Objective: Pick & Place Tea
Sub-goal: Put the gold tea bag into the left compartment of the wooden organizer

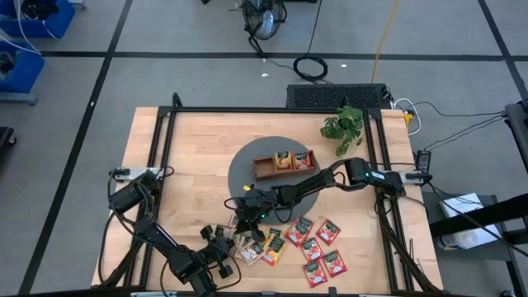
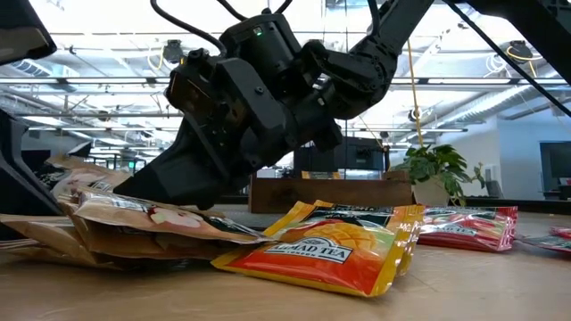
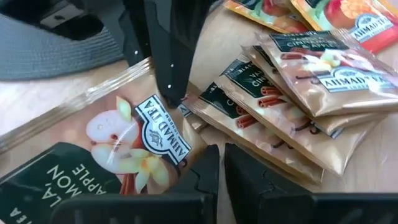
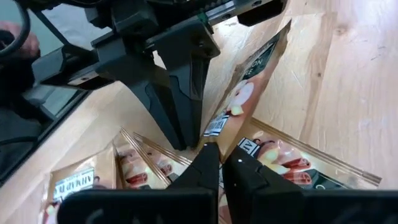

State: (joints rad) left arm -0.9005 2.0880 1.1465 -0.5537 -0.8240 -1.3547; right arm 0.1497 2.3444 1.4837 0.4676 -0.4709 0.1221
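Near the table's front edge lies a pile of cream tea sachets. Orange-yellow ones and red ones lie to its right. One cream sachet is tilted up over the pile in my right gripper. My left gripper is shut on nothing, close beside the sachet. My right gripper reaches in from the table's right and is shut on the sachet's end. The wooden tray farther back holds two sachets. My left gripper is shut on nothing close beside the cream sachet, coming slanting down from the table's near left. My right gripper pinches the sachet's end beside the brand label between its fingertips, slanting down from the table's right. The sachet stands tilted on edge in my right gripper; whether its lower part rests on the pile, I cannot tell.
A dark round mat lies under the tray, and a small potted plant stands at the back right. Black frame rails run along the table's sides. Bare wood lies at the table's far left.
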